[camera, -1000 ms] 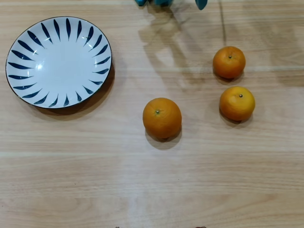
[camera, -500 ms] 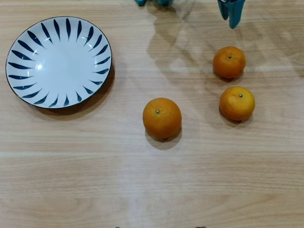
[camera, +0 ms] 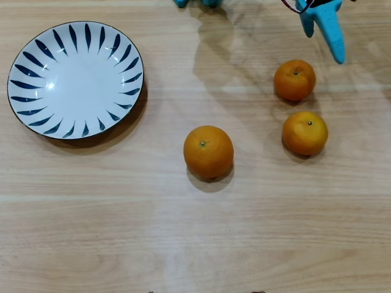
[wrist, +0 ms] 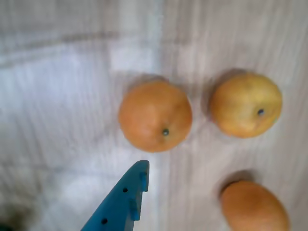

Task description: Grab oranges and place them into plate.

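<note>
The plate (camera: pixel 75 80) lies flat and empty on the wooden tabletop (camera: pixel 195 232); all positions below are referenced to it as seen in the overhead view.

1. Fruit positions. All three oranges rest on the tabletop, none in the plate. The largest orange (camera: pixel 208 151) is to the right of the plate and slightly below it, and is the closest fruit. Two smaller oranges sit well apart from the plate, farther right: the upper orange (camera: pixel 294 80) roughly level with the plate's centre, and the lower orange (camera: pixel 304 132) just beneath it, near but not touching.

2. Tool position. The blue tool (camera: pixel 330 33) hangs at the top edge of the overhead view, far right of the plate, just above and right of the upper orange. It holds nothing. The wrist view shows only one blue finger (wrist: pixel 126 197), but the tool is released, not clenched.

3. Assessment. The tool's placement beside the upper orange suggests that this fruit is the first pick target. The wrist camera looks down on the fruit cluster, which supports alignment before descent. The plate stands clear of the fruit, giving an unobstructed drop zone.

4. Progress. No transfer is complete.
</note>
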